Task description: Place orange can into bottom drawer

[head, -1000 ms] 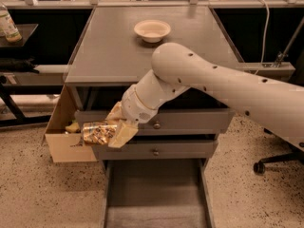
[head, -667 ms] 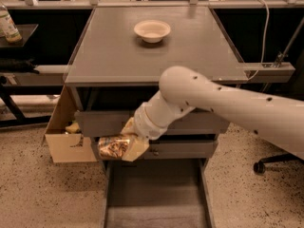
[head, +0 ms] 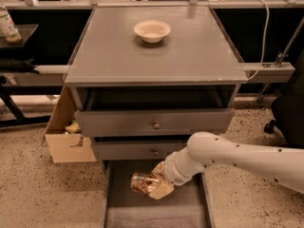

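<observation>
The orange can [head: 144, 183], orange-brown and cream with a shiny metal end, lies on its side in my gripper [head: 154, 184]. The gripper is shut on it and holds it above the floor of the bottom drawer [head: 142, 213], the long grey tray pulled out at the foot of the cabinet. My white arm [head: 237, 158] reaches in from the right, across the front of the cabinet below the middle drawer [head: 137, 150].
A cream bowl [head: 152, 31] stands on the grey cabinet top [head: 190, 51]. The top drawer [head: 154, 122] with a round knob is shut. A cardboard box [head: 66, 137] sits on the floor left of the cabinet. A chair base [head: 285, 118] is at the right.
My arm has dropped and swung right, carrying the can from beside the cardboard box at the level of the upper drawers down over the open bottom drawer.
</observation>
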`<state>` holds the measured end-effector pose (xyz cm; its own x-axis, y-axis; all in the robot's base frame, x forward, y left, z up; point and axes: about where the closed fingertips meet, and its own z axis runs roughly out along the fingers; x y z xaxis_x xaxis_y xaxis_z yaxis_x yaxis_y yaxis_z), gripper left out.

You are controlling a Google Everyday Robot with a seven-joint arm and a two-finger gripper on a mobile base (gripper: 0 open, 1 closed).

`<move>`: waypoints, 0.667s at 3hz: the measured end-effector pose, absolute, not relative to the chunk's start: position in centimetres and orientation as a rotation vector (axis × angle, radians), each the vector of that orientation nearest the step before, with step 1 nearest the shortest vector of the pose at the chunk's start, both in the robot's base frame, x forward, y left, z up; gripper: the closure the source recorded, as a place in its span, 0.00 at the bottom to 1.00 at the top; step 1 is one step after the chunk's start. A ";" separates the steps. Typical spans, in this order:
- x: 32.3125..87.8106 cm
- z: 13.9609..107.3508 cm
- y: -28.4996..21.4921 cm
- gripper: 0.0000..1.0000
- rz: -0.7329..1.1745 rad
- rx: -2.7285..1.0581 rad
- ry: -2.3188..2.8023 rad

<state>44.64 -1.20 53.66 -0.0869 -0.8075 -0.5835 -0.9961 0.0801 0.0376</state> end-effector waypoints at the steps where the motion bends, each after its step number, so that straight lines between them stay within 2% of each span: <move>1: 44.7 53.3 -1.3 1.00 0.608 -1.778 1.951; 2: 45.2 50.6 -2.0 1.00 0.568 -1.768 1.947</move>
